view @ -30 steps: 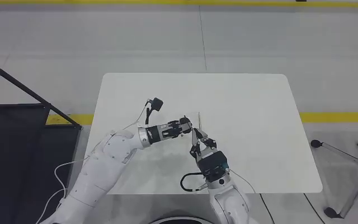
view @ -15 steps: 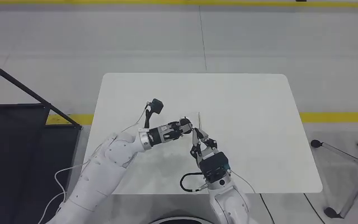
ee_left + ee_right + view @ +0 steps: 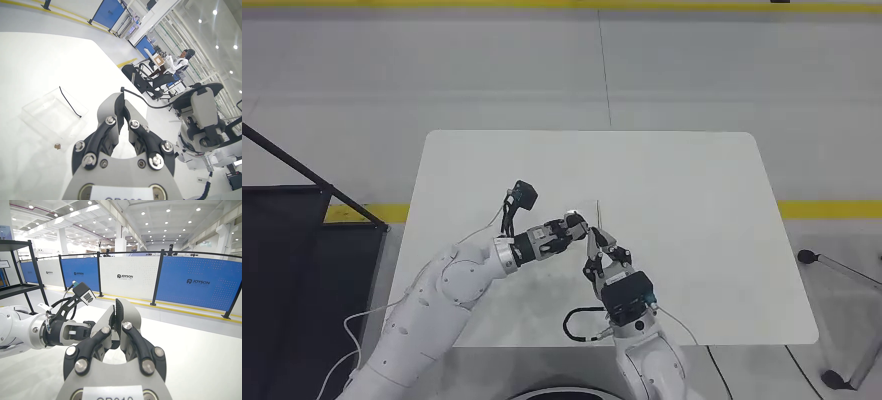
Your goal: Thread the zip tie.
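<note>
A black zip tie (image 3: 136,95) spans the small gap between my two grippers above the white table (image 3: 692,180). My left gripper (image 3: 122,99) is shut on it just below its head, which pokes out past the fingertips. The strap curves off into my right gripper (image 3: 174,105), which is shut on the other end. In the top view the left gripper (image 3: 578,228) and right gripper (image 3: 593,241) meet tip to tip near the table's middle front. The right wrist view has the right gripper (image 3: 115,307) shut, with the left gripper's fingers (image 3: 88,330) just behind it.
A second black zip tie (image 3: 70,103) lies on a clear plastic tray (image 3: 47,113) on the table just beyond the grippers, a thin dark line in the top view (image 3: 598,212). A small brown scrap (image 3: 57,146) sits beside the tray. Bare table surrounds the grippers.
The left arm's forearm and wrist camera have shifted slightly right and toward the robot. Both grippers stay shut and close together at the same spot.
</note>
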Available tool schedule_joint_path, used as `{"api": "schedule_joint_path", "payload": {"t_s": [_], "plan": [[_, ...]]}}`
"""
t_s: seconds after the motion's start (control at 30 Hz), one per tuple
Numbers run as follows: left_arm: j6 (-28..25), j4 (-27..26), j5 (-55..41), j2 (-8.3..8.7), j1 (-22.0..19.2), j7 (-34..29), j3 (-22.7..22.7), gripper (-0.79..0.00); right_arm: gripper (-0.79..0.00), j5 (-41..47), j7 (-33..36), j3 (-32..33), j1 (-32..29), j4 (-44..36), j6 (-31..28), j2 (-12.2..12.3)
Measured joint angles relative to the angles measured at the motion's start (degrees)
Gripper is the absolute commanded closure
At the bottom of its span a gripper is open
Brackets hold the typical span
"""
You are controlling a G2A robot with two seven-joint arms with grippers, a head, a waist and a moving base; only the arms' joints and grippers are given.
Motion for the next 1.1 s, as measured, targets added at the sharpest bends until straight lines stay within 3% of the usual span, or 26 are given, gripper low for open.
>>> {"api": "schedule_joint_path", "payload": {"t_s": [1.1], "plan": [[0.24,-1.79,6.60,-0.09,1.35,2.87,0.79,0.000,0.000,2.14,-2.45,-0.61,1.17,0.98,2.85,-0.32]]}}
